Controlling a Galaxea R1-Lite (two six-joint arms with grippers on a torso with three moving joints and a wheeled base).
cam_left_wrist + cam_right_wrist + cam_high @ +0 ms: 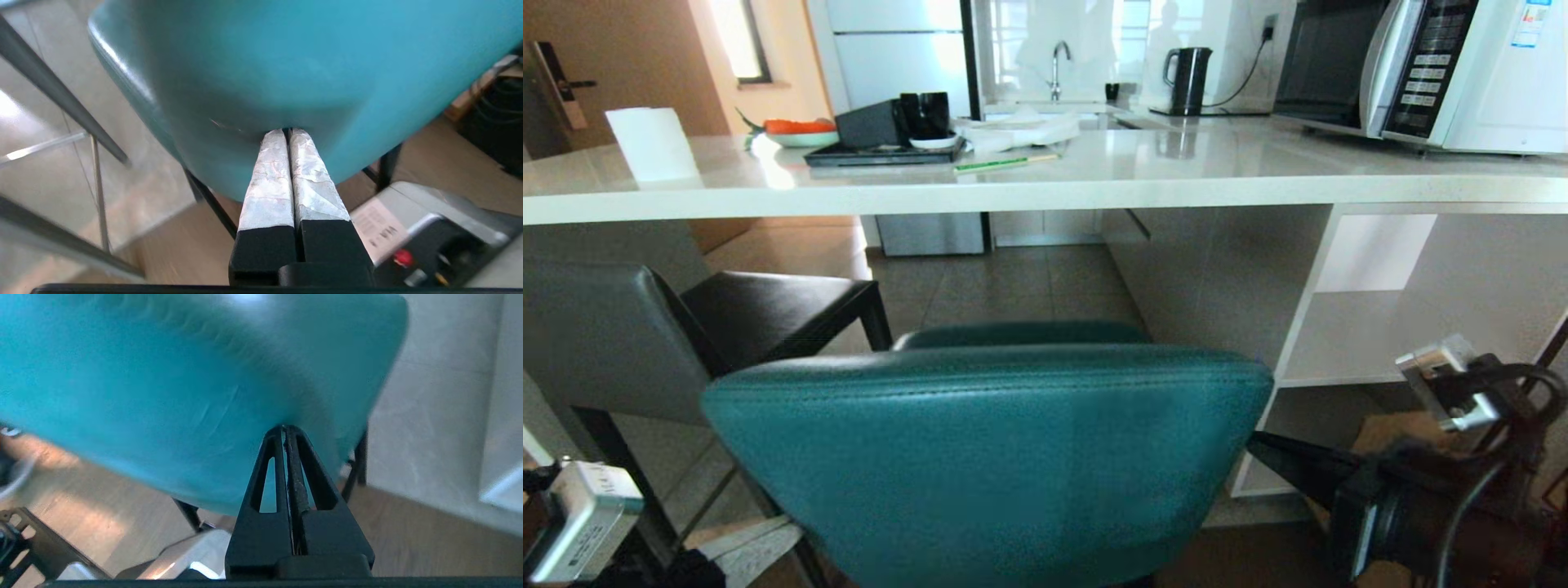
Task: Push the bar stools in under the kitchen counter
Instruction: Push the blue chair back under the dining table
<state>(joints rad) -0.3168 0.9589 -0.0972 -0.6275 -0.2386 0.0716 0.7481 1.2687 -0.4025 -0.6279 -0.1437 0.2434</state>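
The teal bar stool's padded back (988,457) fills the lower middle of the head view, with its seat just short of the kitchen counter's (1094,186) front edge. My left gripper (288,131) is shut, and its taped fingertips press against the teal back (286,61). My right gripper (284,428) is shut too, its black tips touching the same back (163,375) near the other side. From the head, both grippers are visible beside the teal back. The grey bar stool (596,335) stands at the left, its dark seat (768,306) partly under the counter.
White open shelving (1339,327) stands under the counter at the right, close to the teal stool. On the counter are a microwave (1421,65), a kettle (1188,77), a paper roll (654,143) and a tray of black cups (886,151). Tiled floor lies under the counter.
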